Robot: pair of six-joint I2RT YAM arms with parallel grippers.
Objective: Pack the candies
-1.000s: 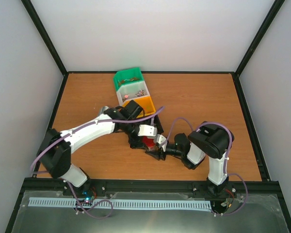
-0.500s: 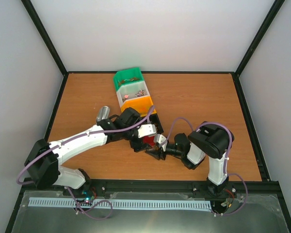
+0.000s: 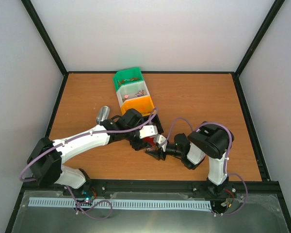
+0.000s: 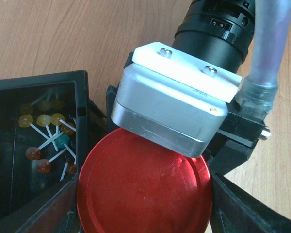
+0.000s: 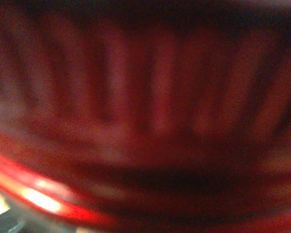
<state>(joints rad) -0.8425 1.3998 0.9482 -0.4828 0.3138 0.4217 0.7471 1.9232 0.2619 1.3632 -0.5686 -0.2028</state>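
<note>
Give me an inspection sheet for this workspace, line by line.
Surface: wooden table, no spills seen.
Job's things: candies in the white bin, between the green bin and the orange bin; lollipops in the black bin.
Clutter: silver cylinder beside the left arm.
Grippers: right gripper grips the jar under the red lid; left gripper straddles the lid, contact unclear.
Cables: purple cables looped along both arms.
Surroundings: white walls, black frame.

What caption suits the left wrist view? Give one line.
Red lid between the left fingers, candies in the black bin beside it.
</note>
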